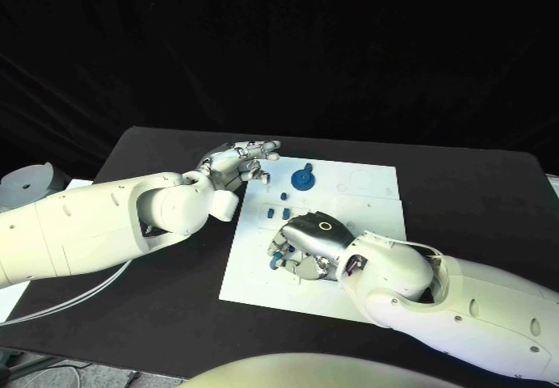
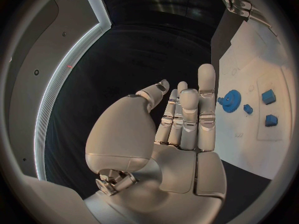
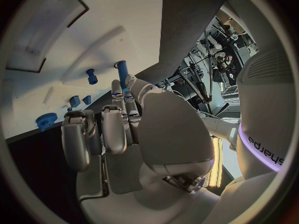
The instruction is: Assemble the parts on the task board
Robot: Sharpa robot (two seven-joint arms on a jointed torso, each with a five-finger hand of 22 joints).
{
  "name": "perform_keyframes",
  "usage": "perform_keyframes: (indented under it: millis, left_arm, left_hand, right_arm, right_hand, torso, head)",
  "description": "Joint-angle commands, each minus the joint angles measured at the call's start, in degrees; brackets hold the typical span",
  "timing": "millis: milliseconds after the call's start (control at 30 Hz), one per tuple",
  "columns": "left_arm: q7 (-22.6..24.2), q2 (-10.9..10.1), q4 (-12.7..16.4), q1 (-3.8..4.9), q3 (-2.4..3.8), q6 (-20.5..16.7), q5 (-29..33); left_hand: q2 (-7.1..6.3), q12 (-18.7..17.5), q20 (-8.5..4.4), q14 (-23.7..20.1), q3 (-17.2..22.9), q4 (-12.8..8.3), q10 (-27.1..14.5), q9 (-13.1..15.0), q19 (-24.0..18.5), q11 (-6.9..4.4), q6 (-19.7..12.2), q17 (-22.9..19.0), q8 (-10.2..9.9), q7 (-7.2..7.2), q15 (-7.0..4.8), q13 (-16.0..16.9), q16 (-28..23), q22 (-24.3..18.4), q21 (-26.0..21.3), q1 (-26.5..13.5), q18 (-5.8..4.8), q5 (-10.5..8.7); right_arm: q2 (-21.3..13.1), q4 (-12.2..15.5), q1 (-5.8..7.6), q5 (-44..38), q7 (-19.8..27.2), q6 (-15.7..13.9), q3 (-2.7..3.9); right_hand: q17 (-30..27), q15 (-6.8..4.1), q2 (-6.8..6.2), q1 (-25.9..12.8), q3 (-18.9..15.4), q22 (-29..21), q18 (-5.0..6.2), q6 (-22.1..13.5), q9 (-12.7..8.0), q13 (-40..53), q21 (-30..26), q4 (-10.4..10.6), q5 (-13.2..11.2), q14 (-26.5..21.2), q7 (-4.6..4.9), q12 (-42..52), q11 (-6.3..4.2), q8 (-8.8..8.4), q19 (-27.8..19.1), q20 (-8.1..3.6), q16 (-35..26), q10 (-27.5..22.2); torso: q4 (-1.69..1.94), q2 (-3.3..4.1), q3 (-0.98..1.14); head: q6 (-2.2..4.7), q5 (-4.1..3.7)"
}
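The white task board (image 1: 361,279) lies mid-table. My right hand (image 1: 308,245) is down over the board's left part, its fingers curled around a blue peg (image 3: 122,72) pinched at the fingertips (image 3: 116,88). A second short blue peg (image 3: 92,76) stands on the board just beyond. A blue gear (image 1: 303,178) sits near the board's far edge, with three small blue pieces (image 1: 276,213) between it and my right hand. My left hand (image 1: 241,161) hovers by the board's far left corner, fingers straight and empty; from its wrist the gear (image 2: 231,101) and small blue pieces (image 2: 269,96) are visible.
The black table (image 1: 466,186) stretches around the board. A grey object (image 1: 31,183) sits off the table's left edge. My left forearm (image 1: 105,222) crosses the table's left side. A shallow rectangular recess (image 3: 44,25) marks the board's surface.
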Motion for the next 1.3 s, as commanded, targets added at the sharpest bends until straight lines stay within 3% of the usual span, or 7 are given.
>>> perform_keyframes:
  millis: [33, 567, 700, 867, 967, 1300]
  left_arm:
    - [0.2, 0.1, 0.1, 0.01, 0.03, 1.2, -0.2]
    - [0.2, 0.0, 0.1, 0.01, 0.03, 1.1, -0.2]
    - [0.1, 0.0, 0.1, 0.02, 0.03, 1.1, -0.2]
    - [0.1, 0.0, 0.0, 0.02, 0.03, 1.0, -0.2]
    - [0.0, -0.1, 0.0, 0.02, 0.03, 1.0, -0.2]
    - [-0.2, -0.1, -0.1, 0.02, 0.03, 0.8, -0.2]
  left_hand:
    - [0.51, 0.1, -0.03, -0.4, 0.0, -0.2, -0.3, 0.1, -0.3, 0.13, -0.4, -0.1, 0.3, 0.05, -0.07, 0.1, 0.3, -0.1, -0.3, 0.1, 0.6, 0.22]
    - [0.51, 0.1, -0.03, -0.4, 0.0, -0.2, -0.3, 0.1, -0.3, 0.13, -0.4, -0.1, 0.3, 0.05, -0.07, 0.1, 0.3, -0.1, -0.3, 0.1, 0.6, 0.22]
    - [0.53, 0.4, -0.01, -0.5, 0.0, -0.2, -0.5, 0.1, -0.3, 0.14, -0.5, -0.2, 0.4, 0.05, -0.05, 0.1, 0.3, -0.1, -0.3, 0.1, 0.6, 0.22]
    - [0.53, 0.4, -0.01, -0.5, 0.0, -0.2, -0.5, 0.1, -0.3, 0.14, -0.5, -0.2, 0.4, 0.05, -0.05, 0.1, 0.3, -0.1, -0.3, 0.1, 0.6, 0.22]
    - [0.53, 0.4, -0.01, -0.5, 0.0, -0.2, -0.5, 0.1, -0.3, 0.14, -0.5, -0.2, 0.4, 0.05, -0.05, 0.1, 0.3, -0.1, -0.3, 0.1, 0.6, 0.22]
    - [0.61, 0.5, 0.0, -0.5, 0.0, -0.2, -0.6, 0.1, -0.3, 0.13, -0.5, -0.2, 0.5, 0.04, -0.05, 0.1, 0.4, 0.0, -0.3, 0.1, 0.61, 0.24]
  right_arm:
    - [0.2, -0.5, -0.11, -2.2, -1.5, 3.6, -0.11]
    - [0.8, -0.8, -0.12, -4.1, -2.8, 4.3, -0.25]
    - [1.3, -1.3, -0.11, -3.5, -2.5, 3.9, -0.45]
    - [1.6, -1.6, -0.11, -2.5, -2.0, 2.9, -0.66]
    - [1.6, -1.7, -0.11, -2.0, -1.4, 0.6, -0.74]
    - [0.0, -0.7, -0.15, -0.8, 0.4, -8.0, -0.8]
  right_hand:
    - [-0.1, 0.14, 0.31, 0.5, 0.2, 10.4, 0.8, 0.0, 0.1, 0.0, -0.1, -0.1, 0.3, 2.9, 0.36, -0.1, -0.71, 0.31, 4.2, 0.01, -0.1, 1.1]
    - [-0.2, 0.31, 0.0, 0.1, 0.0, 10.2, 0.86, -0.3, 0.1, 0.0, -0.3, -0.1, 0.2, 2.8, 0.46, -0.4, -0.54, 0.05, 4.1, 0.14, -0.2, 0.9]
    - [-0.4, 0.91, -1.15, -1.5, -0.6, 9.8, 0.95, -2.2, -0.4, -0.2, -0.6, 0.5, 0.2, 2.8, 0.96, -0.9, 0.13, -0.78, 3.9, 0.56, -0.3, -1.0]
    - [-0.9, 2.31, -3.43, -4.3, -3.5, 8.4, 1.28, -5.9, -1.4, -0.4, -1.8, 1.8, 0.2, 2.7, 1.47, -0.8, 1.73, -0.74, 3.4, 1.73, -0.5, -9.9]
    - [-1.0, 2.87, -3.35, -4.3, -6.3, 8.0, 1.41, -8.5, -2.1, -0.2, -2.1, 2.0, 0.3, 2.6, 1.15, -0.3, 2.42, -0.68, 3.2, 2.48, -0.4, -13.0]
    - [-1.8, 3.07, -3.07, -3.8, -10.2, 7.6, 1.52, -8.8, -2.2, -0.1, -2.4, 3.1, 0.3, 2.4, 1.51, 0.5, 2.6, -0.48, 3.1, 2.89, -0.7, -14.2]
  torso:
    - [0.01, 0.01, -0.01]
    - [-0.04, 0.01, -0.03]
    - [0.02, -0.04, -0.02]
    - [0.1, 0.0, -0.02]
    - [0.04, -0.01, -0.03]
    - [-0.04, -0.02, 0.04]
  head:
    - [-0.02, -0.07]
    - [-0.15, -0.08]
    - [-0.17, -0.12]
    - [-0.12, -0.2]
    - [-0.08, -0.25]
    - [0.1, -0.57]
